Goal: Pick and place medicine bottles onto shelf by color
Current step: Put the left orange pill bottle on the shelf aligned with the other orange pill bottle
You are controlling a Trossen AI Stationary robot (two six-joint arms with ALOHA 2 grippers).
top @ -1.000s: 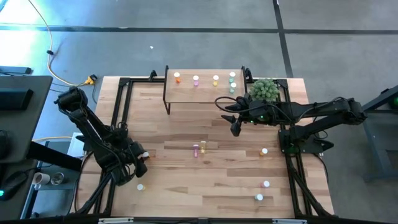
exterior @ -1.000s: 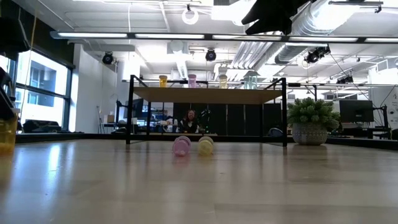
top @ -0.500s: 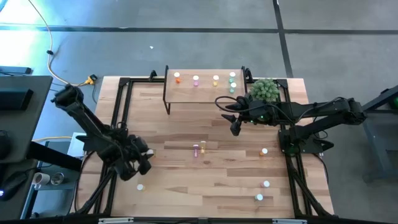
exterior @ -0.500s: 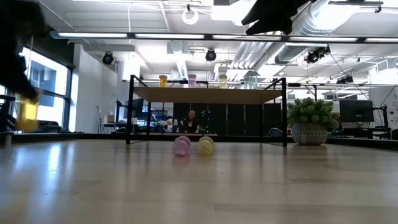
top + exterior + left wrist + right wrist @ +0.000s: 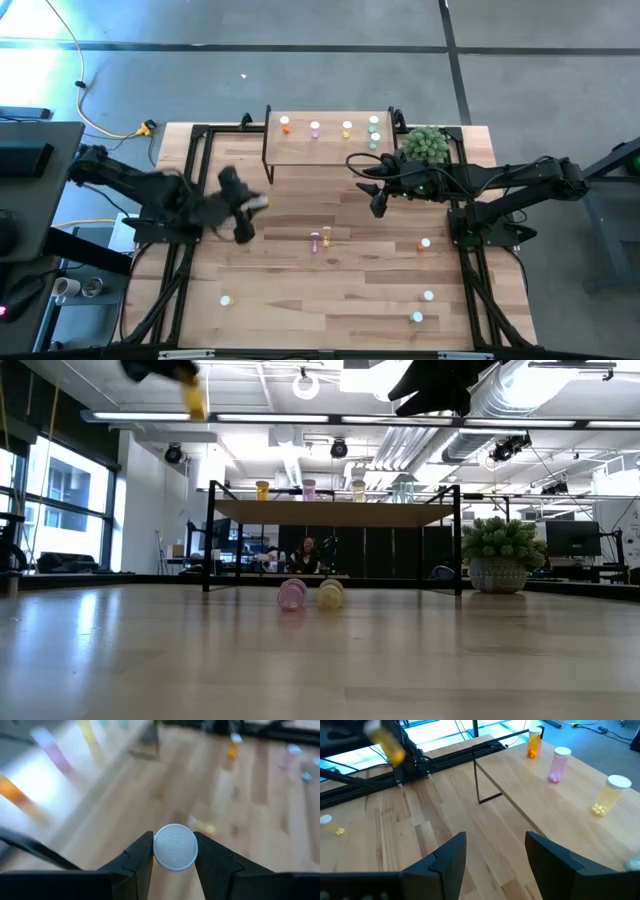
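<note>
Two arms over wood table [image 5: 300, 280], left end effector [image 5: 174, 851] gripping bottle [image 5: 175, 847], right end effector [image 5: 495, 851] open.

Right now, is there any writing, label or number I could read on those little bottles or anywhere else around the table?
No readable text anywhere.
Medicine bottles on the shelf: bodies show no label; pills show through.
White cap of the bottle in the left end effector: ridged, no lettering visible.
Room behind the table: anything there is too small to read.
</note>
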